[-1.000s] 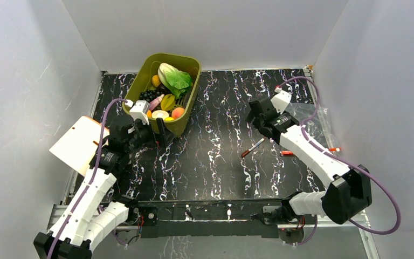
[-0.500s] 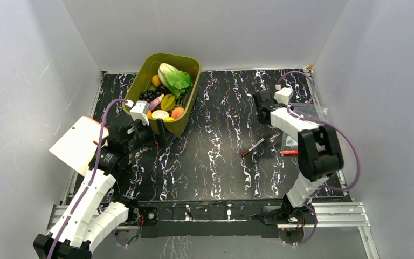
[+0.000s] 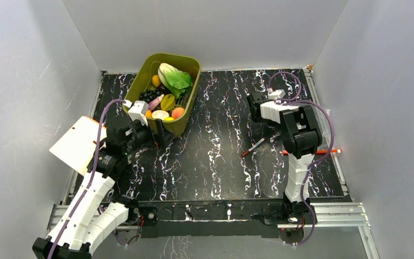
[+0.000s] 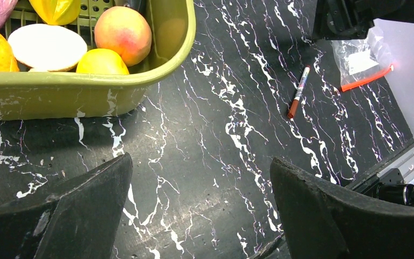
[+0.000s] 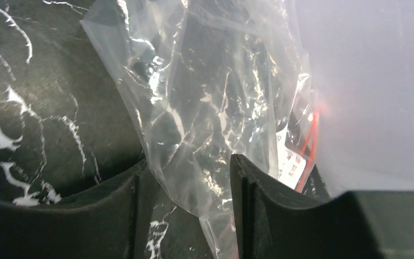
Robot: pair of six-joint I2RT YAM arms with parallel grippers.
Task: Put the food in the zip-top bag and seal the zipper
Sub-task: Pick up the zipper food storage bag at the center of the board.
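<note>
The food fills an olive-green bin (image 3: 179, 127): a green-white cabbage (image 3: 173, 77), a dark berry cluster (image 3: 150, 95), and yellow and orange pieces with a peach (image 4: 123, 33). The clear zip-top bag (image 5: 210, 97) lies flat at the right, its red-orange zipper (image 3: 329, 151) on the near side. My right gripper (image 5: 188, 167) sits low at the bag's far edge. Its jaws stand apart with a thin fold of film between them. My left gripper (image 4: 199, 162) hangs wide open over bare table, just in front of the bin.
A red-and-white pen (image 3: 253, 147) lies on the black marbled table between the bin and the bag. The right arm is folded over the bag, close to the right wall. A tan-and-white card (image 3: 78, 143) leans at the left edge.
The right arm has folded back and its gripper has shifted along the bag's far edge. Its jaws narrowed around the film. The left arm and the food have not moved.
</note>
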